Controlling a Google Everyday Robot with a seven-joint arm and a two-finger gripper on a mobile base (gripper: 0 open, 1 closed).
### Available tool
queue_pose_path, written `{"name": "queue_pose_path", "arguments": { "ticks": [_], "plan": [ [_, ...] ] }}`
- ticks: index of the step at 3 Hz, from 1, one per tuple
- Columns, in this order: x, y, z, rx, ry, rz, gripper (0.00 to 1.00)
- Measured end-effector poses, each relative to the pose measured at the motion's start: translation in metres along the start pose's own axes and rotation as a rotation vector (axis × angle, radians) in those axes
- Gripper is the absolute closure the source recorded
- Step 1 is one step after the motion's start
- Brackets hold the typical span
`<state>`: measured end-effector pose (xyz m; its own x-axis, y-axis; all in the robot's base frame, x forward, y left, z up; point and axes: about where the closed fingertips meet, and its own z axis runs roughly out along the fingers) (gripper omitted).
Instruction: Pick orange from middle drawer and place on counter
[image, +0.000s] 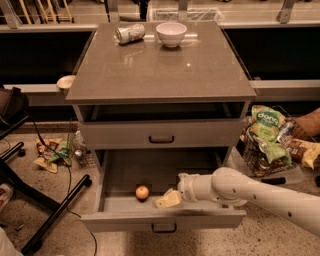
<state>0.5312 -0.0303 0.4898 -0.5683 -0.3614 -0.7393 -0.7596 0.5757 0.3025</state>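
Below the front edge of the flat, glossy grey-brown counter (165, 75), we find the wide, shallow grey middle drawer (160, 219) standing open. We note the small, round, pale orange (142, 192) lying on the drawer floor, near the front wall and left of centre. The pale yellowish gripper (168, 199), on a white tubular arm (240, 189) reaching in from the right, sits inside the drawer just beside the orange, apart from it; we cannot tell its state. Near the counter's back edge rest a white ceramic bowl (171, 34) and a toppled metal can (130, 33). The grey upper drawer (160, 134) is closed.
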Motion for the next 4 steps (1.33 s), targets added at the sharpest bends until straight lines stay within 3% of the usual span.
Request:
{"name": "queue_pose_path", "arguments": {
  "ticks": [2, 4],
  "plan": [
    [-0.003, -0.001, 0.012, -0.022, -0.021, -0.015, 0.0],
    [-0.022, -0.002, 0.065, -0.082, -0.127, -0.116, 0.0]
  ]
}}
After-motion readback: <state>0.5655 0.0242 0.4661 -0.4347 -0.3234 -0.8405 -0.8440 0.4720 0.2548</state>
